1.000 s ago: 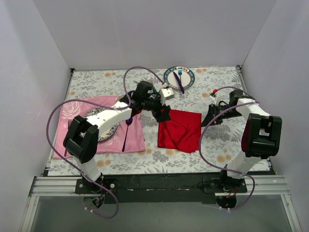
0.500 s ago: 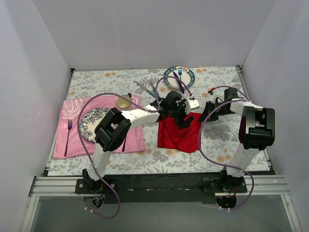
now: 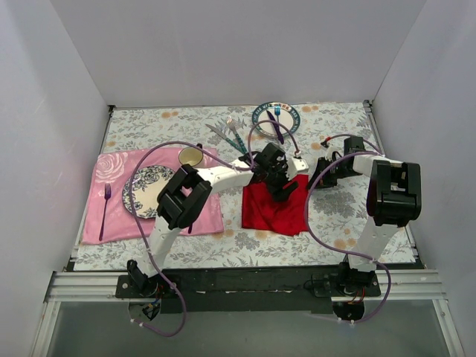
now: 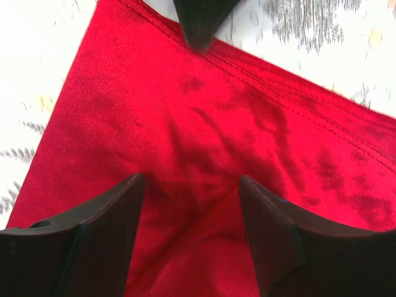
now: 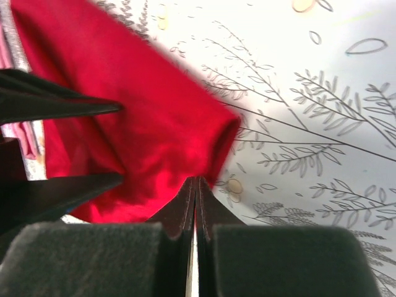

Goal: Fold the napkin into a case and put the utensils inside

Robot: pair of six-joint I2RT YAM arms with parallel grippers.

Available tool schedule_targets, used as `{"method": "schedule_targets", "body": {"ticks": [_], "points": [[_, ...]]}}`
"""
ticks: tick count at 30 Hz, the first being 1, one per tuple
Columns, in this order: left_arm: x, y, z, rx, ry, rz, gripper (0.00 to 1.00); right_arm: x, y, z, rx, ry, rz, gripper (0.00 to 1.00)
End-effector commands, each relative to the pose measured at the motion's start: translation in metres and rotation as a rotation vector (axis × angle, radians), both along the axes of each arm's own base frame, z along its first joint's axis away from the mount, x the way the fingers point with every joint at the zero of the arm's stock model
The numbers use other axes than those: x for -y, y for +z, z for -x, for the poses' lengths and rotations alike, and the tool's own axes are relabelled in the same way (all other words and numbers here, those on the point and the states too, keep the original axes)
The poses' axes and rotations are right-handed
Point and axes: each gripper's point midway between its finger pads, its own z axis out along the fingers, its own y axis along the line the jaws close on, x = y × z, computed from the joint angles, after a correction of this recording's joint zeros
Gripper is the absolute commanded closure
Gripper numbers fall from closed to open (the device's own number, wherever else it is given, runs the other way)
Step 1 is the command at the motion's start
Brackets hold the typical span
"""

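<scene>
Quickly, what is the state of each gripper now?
Left gripper: open, above the napkin.
Right gripper: shut at the napkin's edge; whether it pinches cloth cannot be told.

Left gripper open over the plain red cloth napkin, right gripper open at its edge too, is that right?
No. The right gripper is shut, at the edge of the plain red cloth napkin, as the right wrist view shows. The left gripper is open over it.

Top external view: mounted high above the near edge, looking down over the whole counter [image 3: 349,216]. Both wrist views look from close range at the napkin [image 3: 274,212], which all three views share.
</scene>
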Motion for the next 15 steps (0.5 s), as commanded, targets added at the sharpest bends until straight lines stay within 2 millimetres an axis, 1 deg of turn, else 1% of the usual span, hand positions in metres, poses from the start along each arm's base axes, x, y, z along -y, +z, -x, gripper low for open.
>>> {"method": "schedule_targets", "body": {"ticks": [1, 2, 3, 4, 5, 6, 7, 8, 9, 10, 11, 12, 13, 15], "points": [[-0.036, 0.038, 0.017, 0.019, -0.01, -0.056, 0.41, 0.006, -0.01, -0.002, -0.023, -0.016, 0.055, 0.99], [-0.043, 0.045, 0.02, 0.017, -0.01, -0.049, 0.42, 0.007, -0.012, -0.003, -0.025, -0.018, 0.062, 0.99], [-0.055, 0.054, 0.029, 0.015, -0.01, -0.049, 0.42, 0.008, -0.013, -0.003, -0.027, -0.023, 0.069, 0.99], [-0.064, 0.058, 0.031, 0.016, -0.009, -0.05, 0.42, 0.009, -0.014, -0.003, -0.029, -0.023, 0.076, 0.99], [-0.073, 0.06, 0.035, 0.009, -0.01, -0.061, 0.43, 0.009, -0.014, -0.003, -0.028, -0.024, 0.079, 0.99], [-0.085, 0.067, 0.042, 0.012, -0.006, -0.062, 0.43, 0.009, -0.015, -0.003, -0.031, -0.024, 0.082, 0.99], [-0.095, 0.068, 0.04, 0.009, 0.014, -0.066, 0.43, 0.01, -0.015, -0.003, -0.032, -0.025, 0.086, 0.99], [-0.102, 0.071, 0.047, -0.012, 0.001, -0.055, 0.43, 0.009, -0.015, -0.003, -0.029, -0.021, 0.088, 0.99], [-0.112, 0.066, 0.053, -0.031, 0.006, -0.062, 0.43, 0.008, -0.015, -0.003, -0.03, -0.019, 0.089, 0.99], [-0.121, 0.076, 0.053, -0.022, 0.019, -0.044, 0.43, 0.007, -0.014, -0.002, -0.029, -0.016, 0.084, 0.99], [-0.127, 0.077, 0.057, -0.024, 0.01, -0.052, 0.43, 0.006, -0.013, -0.002, -0.029, -0.012, 0.078, 0.99], [-0.131, 0.077, 0.061, -0.033, -0.004, -0.05, 0.43, 0.005, -0.011, -0.003, -0.02, -0.009, 0.075, 0.99], [-0.141, 0.078, 0.066, -0.038, -0.003, -0.051, 0.44, 0.002, -0.007, -0.003, -0.015, 0.002, 0.056, 0.99], [-0.155, 0.076, 0.075, -0.056, -0.028, -0.063, 0.46, 0.0, 0.002, -0.004, 0.006, 0.011, 0.044, 0.99]]}}
